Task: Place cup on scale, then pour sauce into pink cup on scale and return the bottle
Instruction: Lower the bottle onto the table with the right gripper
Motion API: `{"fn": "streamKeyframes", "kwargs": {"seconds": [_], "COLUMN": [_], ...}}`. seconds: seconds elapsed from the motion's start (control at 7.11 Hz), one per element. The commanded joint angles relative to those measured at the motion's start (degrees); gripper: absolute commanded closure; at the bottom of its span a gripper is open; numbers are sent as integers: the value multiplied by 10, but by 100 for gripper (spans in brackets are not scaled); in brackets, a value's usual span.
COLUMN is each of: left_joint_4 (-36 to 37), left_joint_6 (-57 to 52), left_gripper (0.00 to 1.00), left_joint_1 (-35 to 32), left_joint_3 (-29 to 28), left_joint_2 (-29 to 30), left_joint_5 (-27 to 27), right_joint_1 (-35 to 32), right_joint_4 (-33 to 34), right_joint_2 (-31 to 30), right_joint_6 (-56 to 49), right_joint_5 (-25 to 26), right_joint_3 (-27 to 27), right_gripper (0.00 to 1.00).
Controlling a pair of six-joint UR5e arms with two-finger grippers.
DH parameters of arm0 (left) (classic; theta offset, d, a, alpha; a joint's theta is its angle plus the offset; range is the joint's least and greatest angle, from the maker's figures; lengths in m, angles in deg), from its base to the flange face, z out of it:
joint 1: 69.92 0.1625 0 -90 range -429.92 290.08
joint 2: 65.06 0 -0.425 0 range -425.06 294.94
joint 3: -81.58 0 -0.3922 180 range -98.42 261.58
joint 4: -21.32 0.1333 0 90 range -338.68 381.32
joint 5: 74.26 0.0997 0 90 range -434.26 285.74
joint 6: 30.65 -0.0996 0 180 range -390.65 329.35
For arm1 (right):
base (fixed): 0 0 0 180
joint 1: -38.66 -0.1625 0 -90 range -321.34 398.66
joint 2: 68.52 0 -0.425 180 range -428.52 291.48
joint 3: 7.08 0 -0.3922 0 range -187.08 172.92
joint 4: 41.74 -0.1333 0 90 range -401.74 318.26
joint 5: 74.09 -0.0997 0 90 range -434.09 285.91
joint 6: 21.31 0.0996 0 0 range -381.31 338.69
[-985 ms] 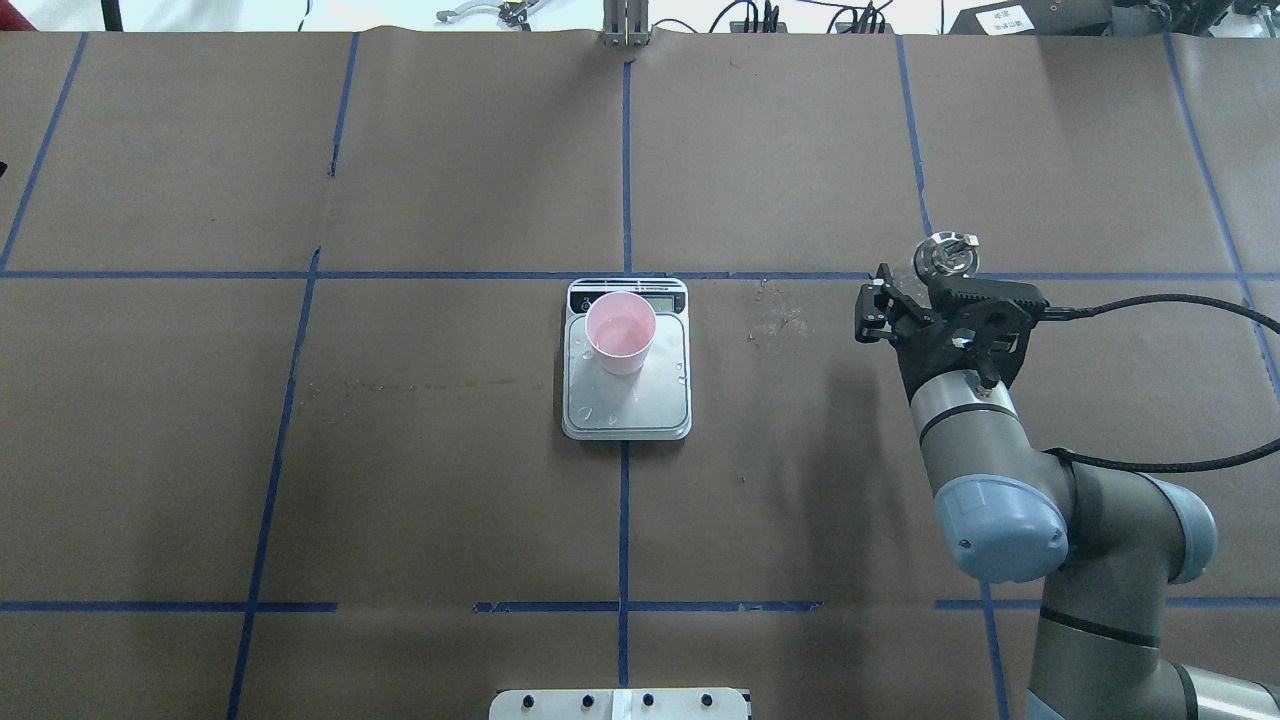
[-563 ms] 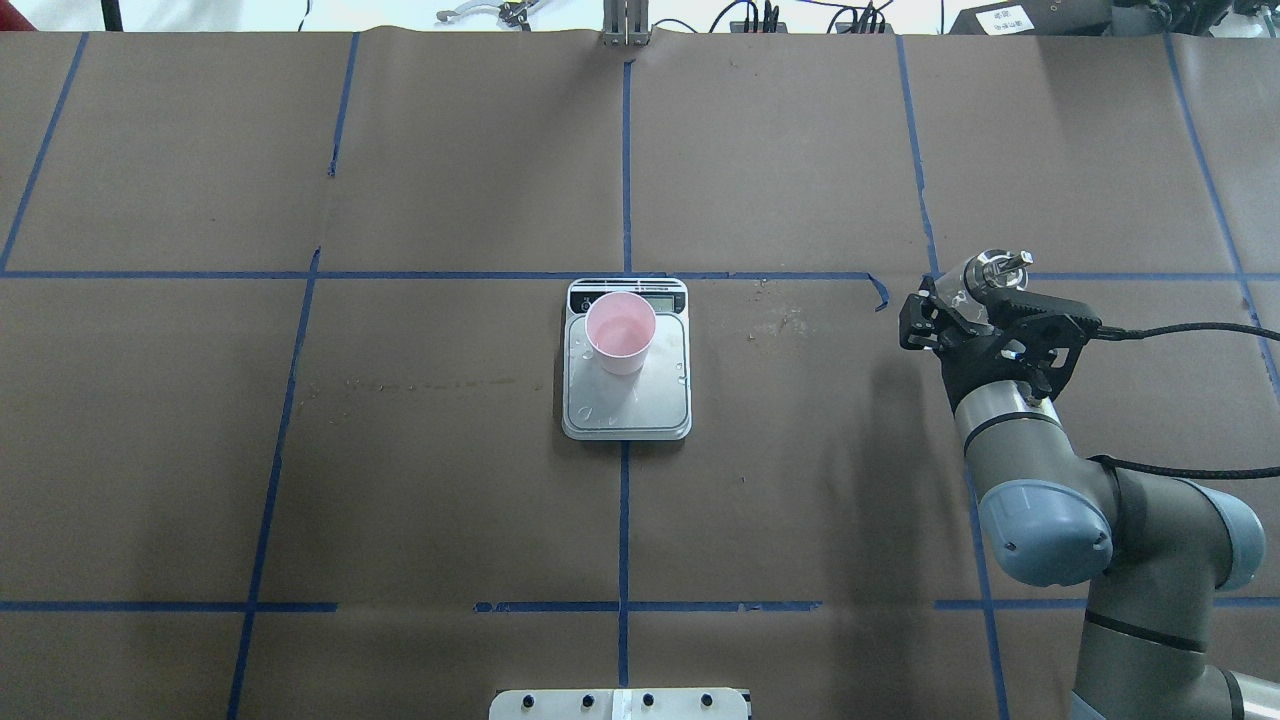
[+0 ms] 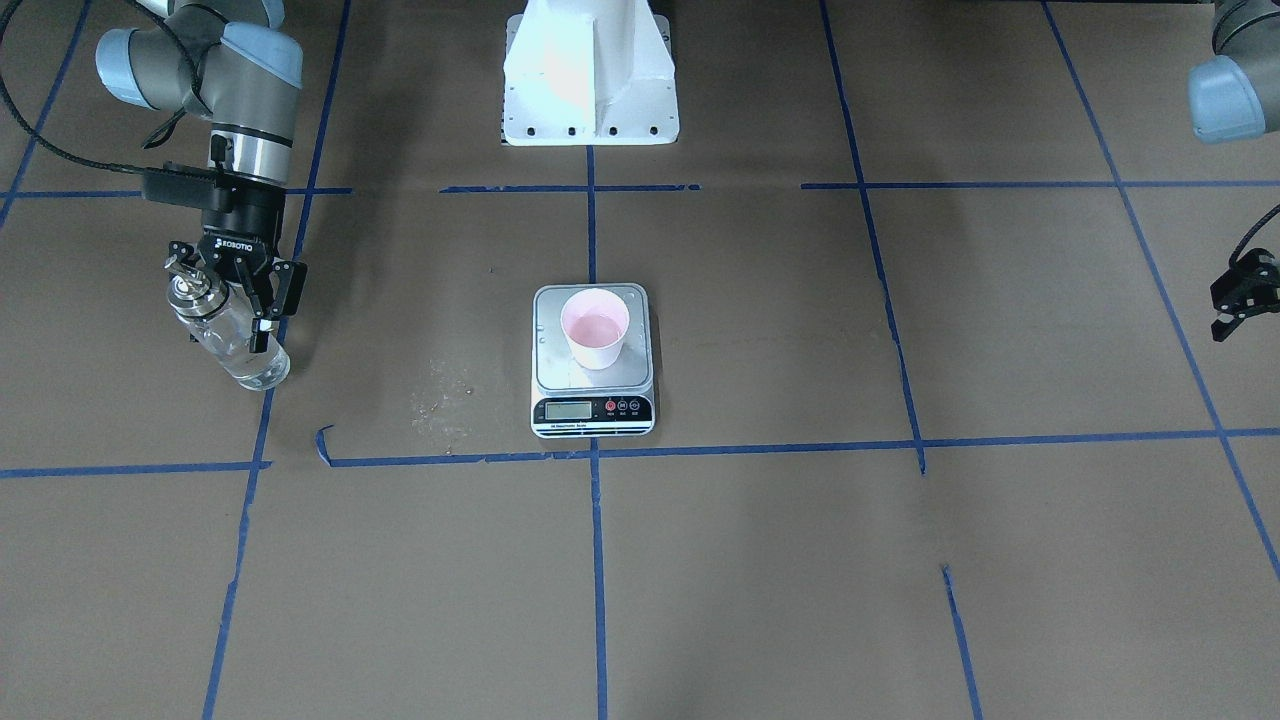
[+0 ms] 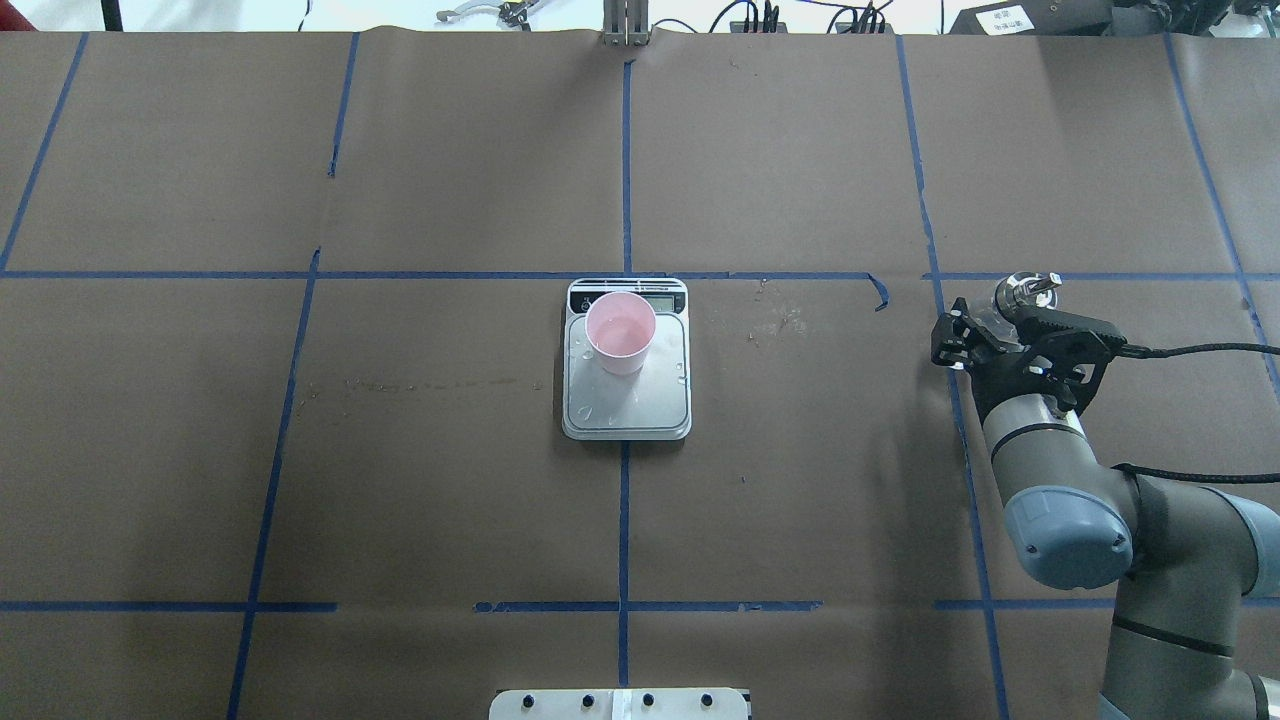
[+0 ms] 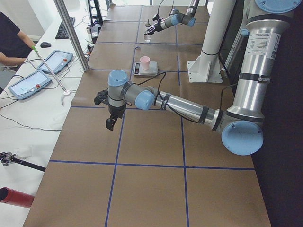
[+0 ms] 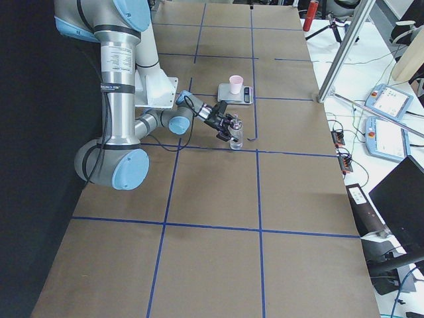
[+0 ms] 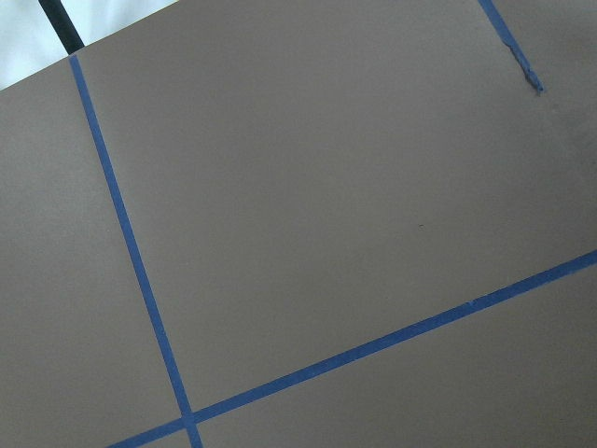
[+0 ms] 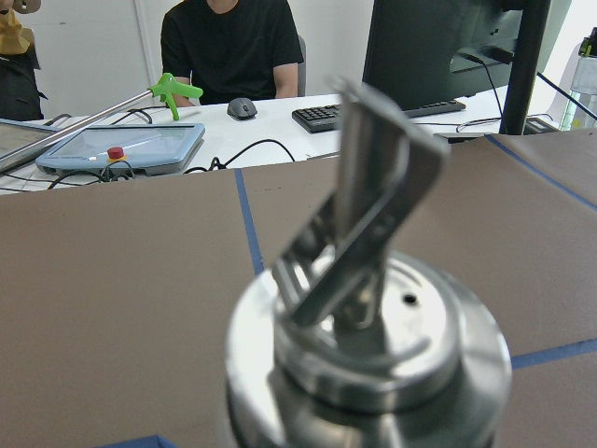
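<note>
Judging by layout, cup (image 4: 628, 360) w/ clear sauce (image 4: 619, 328) sits on scale (image 4: 640, 410) at table centre, so place + pour look done; remaining: right gripper (image 3: 232, 318), pinching roughly upright bottle (image 3: 250, 365) near table's right edge, must set it down & release; left gripper (image 3: 1238, 295) by left edge, spread or not, can't tell.

Bright, even overhead light. Brown paper-covered tabletop (image 4: 450, 150) is matte, with only soft, faint shadows beside the arms. Slight sheen on the flat digital scale with square silver plate (image 4: 640, 400). Right wrist view: small clear bottle with shiny silver collar and spout (image 8: 368, 317) is close and blurred, background sharp. Left wrist view is crisp.
</note>
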Motion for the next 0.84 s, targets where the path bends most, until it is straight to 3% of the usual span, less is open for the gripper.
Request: {"fn": "streamKeyframes", "kwargs": {"seconds": [0.0,0.28,0.7], "left_joint_4": [-5,-5,-5], "left_joint_6": [-1,-1,-1], "left_gripper": [0,0,0], "left_joint_1": [-9,-9,-11], "left_joint_3": [-4,-4,-4], "left_joint_2": [-13,-13,-13], "left_joint_5": [-3,-3,-3], "right_joint_1": [-1,-18,-24], "right_joint_4": [2,5,6], "right_joint_2": [3,3,1], "right_joint_6": [1,-5,-7], "right_joint_5": [-46,-91,-103], "right_joint_3": [0,-2,2], "right_gripper": [100,100,100]}}
